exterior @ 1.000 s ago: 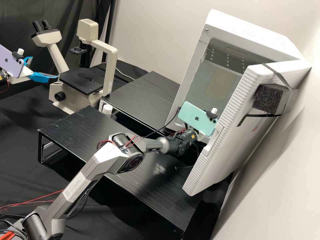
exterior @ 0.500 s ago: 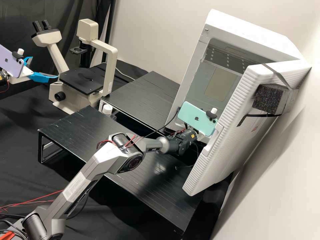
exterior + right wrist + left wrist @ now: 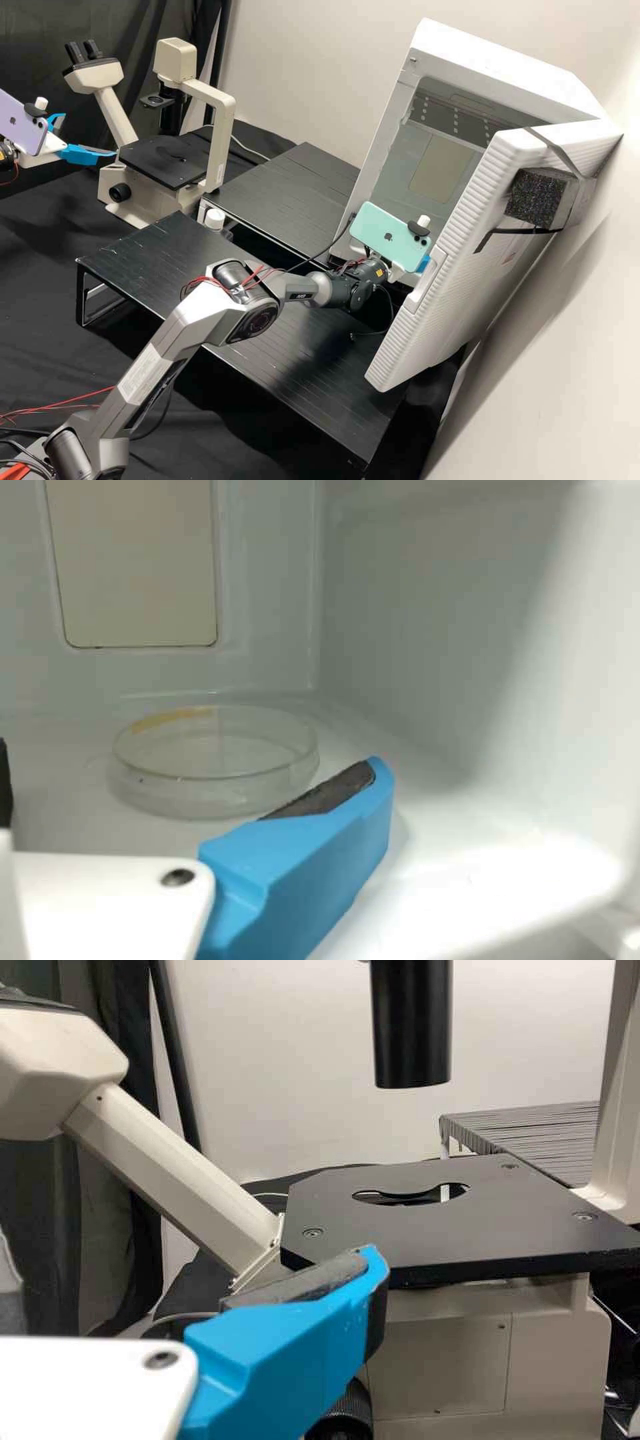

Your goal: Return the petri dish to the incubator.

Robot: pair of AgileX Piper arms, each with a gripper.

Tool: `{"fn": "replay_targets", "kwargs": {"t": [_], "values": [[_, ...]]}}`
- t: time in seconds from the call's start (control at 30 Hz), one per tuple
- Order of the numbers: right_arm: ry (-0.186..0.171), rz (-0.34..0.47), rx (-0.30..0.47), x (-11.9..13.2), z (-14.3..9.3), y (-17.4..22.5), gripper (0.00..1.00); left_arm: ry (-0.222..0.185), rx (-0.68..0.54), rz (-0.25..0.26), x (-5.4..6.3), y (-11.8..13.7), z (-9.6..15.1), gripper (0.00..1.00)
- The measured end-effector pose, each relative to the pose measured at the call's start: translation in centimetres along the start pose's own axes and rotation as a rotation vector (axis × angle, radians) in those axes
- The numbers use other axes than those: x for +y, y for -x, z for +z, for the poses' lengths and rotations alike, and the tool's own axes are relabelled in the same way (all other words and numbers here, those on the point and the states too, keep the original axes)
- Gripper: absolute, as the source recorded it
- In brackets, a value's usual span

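Observation:
The clear petri dish (image 3: pixel 215 765) lies flat on the white floor inside the incubator (image 3: pixel 430 660), near its back wall. My right gripper (image 3: pixel 424 264), mostly hidden behind the green phone, is at the incubator (image 3: pixel 507 63) opening in the high view. In the right wrist view my right gripper (image 3: pixel 188 780) stands open, one finger at the near right of the dish, the other's dark pad at the left edge. My left gripper (image 3: pixel 91 136) is open beside the microscope; one blue finger of the left gripper (image 3: pixel 285 1345) shows before the stage in the left wrist view.
The incubator's ribbed door (image 3: pixel 453 260) stands open close beside the right arm's phone (image 3: pixel 390 235). The microscope (image 3: pixel 167 160) is at the back left. A white-capped bottle (image 3: pixel 215 219) stands by the black platforms (image 3: pixel 153 257).
The right arm has drawn back slightly, its wrist and phone shifting left in the high view, and some blue of its gripper has come into sight. The left arm has not moved.

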Motion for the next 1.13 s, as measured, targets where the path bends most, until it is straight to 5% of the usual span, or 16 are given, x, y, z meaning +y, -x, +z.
{"fn": "replay_targets", "kwargs": {"t": [0.3,0.57,0.8,0.97,1.13], "values": [[-0.034,0.042,0.037,1.0,-0.7,4.3,1.00,0.000,0.000,0.000,0.0,0.0,0.0,1.00],[-0.049,0.150,0.140,2.2,-2.2,12.5,1.00,0.000,0.000,0.000,0.0,0.0,0.0,1.00],[-0.023,0.290,0.217,0.2,-4.2,21.3,1.00,0.000,0.000,0.000,0.0,0.0,0.0,1.00],[-0.031,0.244,0.291,-2.5,-5.0,26.8,1.00,0.000,0.000,0.000,0.0,0.0,0.0,1.00],[-0.102,0.151,0.321,-4.5,-4.9,30.2,1.00,0.000,0.000,0.000,0.0,0.0,0.0,1.00]]}}
